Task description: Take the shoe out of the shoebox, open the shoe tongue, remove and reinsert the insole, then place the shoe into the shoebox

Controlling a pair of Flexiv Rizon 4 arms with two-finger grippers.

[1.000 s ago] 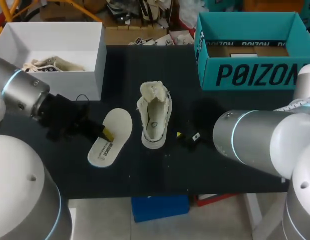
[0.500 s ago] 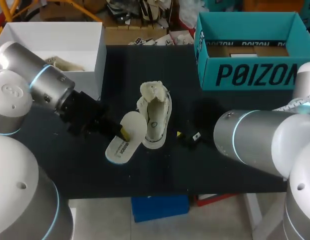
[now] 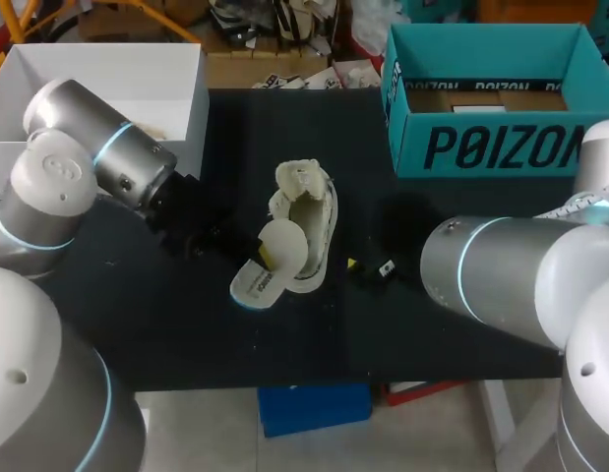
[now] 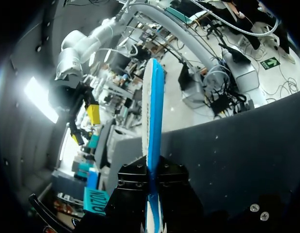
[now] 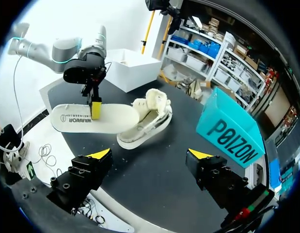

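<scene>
Head view: shoe (image 3: pixel 309 221) on dark worktop (image 3: pixel 402 324), opening up, teal shoebox (image 3: pixel 501 147) well apart.
Insole (image 3: pixel 253 282): held clear of worktop, 1 end over shoe's opening.
Left jaws: clamped on insole from 2 sides.
Right jaws: spread wide, holding nothing, near shoe.

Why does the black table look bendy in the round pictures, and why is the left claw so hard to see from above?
Right wrist view: the fisheye lens bows the edge of the black table; left wrist view: the same bend. Head view: the left gripper is black on that dark table, so only its yellow tip shows, against the white foam insole.
</scene>
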